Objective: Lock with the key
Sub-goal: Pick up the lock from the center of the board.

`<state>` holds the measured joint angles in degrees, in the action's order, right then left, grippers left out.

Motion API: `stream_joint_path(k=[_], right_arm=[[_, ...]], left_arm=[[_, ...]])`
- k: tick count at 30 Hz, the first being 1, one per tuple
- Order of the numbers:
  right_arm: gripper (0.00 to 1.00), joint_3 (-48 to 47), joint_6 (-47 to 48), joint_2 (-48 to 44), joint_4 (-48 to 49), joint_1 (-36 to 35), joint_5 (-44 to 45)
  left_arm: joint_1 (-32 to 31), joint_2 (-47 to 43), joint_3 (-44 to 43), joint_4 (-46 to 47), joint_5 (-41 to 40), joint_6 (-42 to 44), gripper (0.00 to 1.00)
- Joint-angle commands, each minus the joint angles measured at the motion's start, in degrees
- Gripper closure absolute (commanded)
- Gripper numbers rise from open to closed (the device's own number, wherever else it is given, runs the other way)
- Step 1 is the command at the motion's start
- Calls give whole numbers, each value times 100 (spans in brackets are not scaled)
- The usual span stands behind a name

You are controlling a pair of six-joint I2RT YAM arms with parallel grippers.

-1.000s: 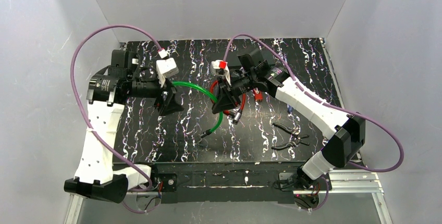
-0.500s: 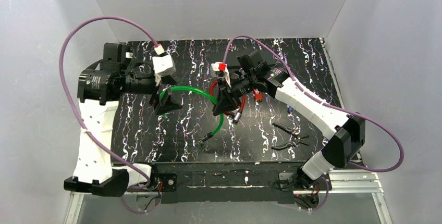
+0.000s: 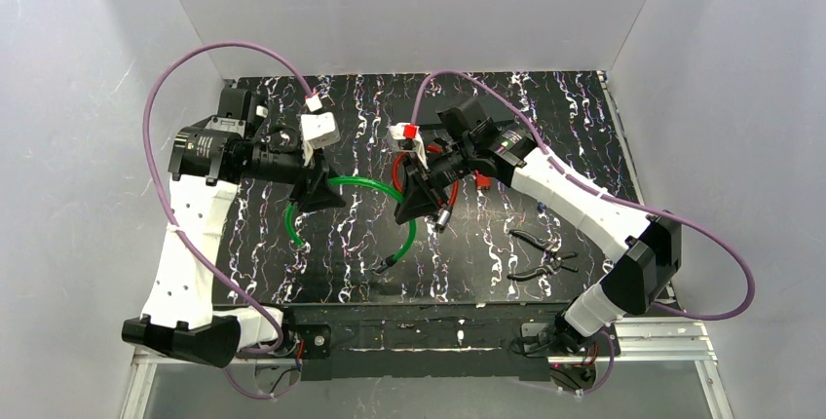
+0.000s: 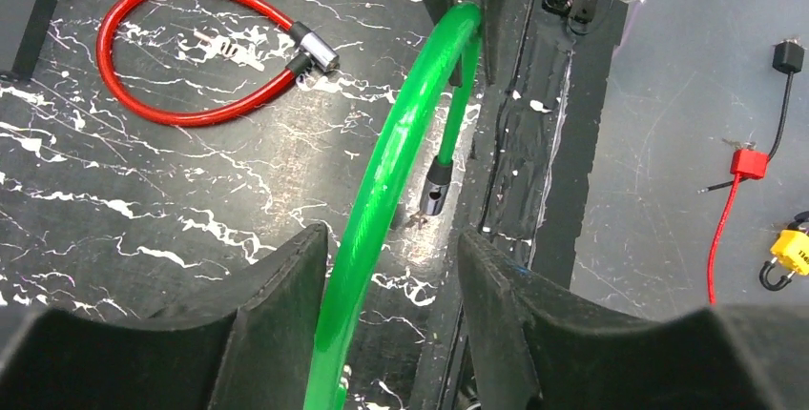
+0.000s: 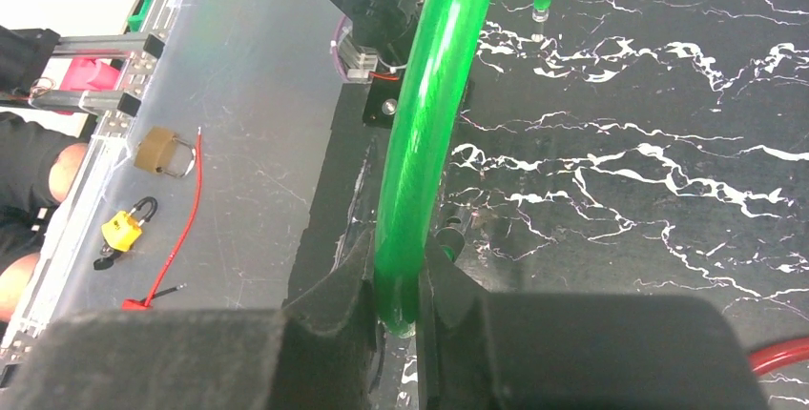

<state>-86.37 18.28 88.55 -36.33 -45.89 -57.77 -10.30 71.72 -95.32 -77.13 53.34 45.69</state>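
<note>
— Right fingers point(image 5: 334, 307), what state?
— Clamped on the green cable point(image 4: 386, 176), held above the bench point(image 3: 468, 263) (one end dangles toward the near edge).
— And the left fingers point(image 4: 277, 305)?
— Spread apart, the cable running between them, not pinched. Red cable point(image 4: 186, 118) lies flat on the bench nearby; pliers point(image 3: 557, 259) sit well off to the right.

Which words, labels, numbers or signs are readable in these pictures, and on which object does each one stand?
No text can be read for certain.
White print on the left arm's motor housing: too small to read.
Dark marks on the yellow padlock lying off the table: blurred, unreadable.
Brass padlock: no legible marking.
</note>
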Motion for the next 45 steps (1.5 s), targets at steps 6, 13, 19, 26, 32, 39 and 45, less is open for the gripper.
stream_joint_path(k=[6,13,19,26,32,39,45], right_arm=[[95,-383,-423,-242,963,4,19],[15,-358,-854,-226,1377,81,2167],[16,-277,-1134,-144,1630,233,3954],[25,2,-1353,-189,2067,565,4546],[29,340,-1476,-139,2415,573,4403],[63,562,-1667,-118,2759,573,4475],[99,543,-1859,-181,2963,580,4559]], left_arm=[[-42,-276,30,573,327,-1500,100],[-40,-833,240,2659,-504,-4289,100],[-42,-838,97,3001,-982,-5150,100],[-40,-851,-39,3038,-1193,-5564,100],[-41,-928,-13,3191,-1156,-5919,100],[-37,-1020,37,3248,-1258,-6045,100],[-42,-1183,469,3365,-1368,-5946,100]])
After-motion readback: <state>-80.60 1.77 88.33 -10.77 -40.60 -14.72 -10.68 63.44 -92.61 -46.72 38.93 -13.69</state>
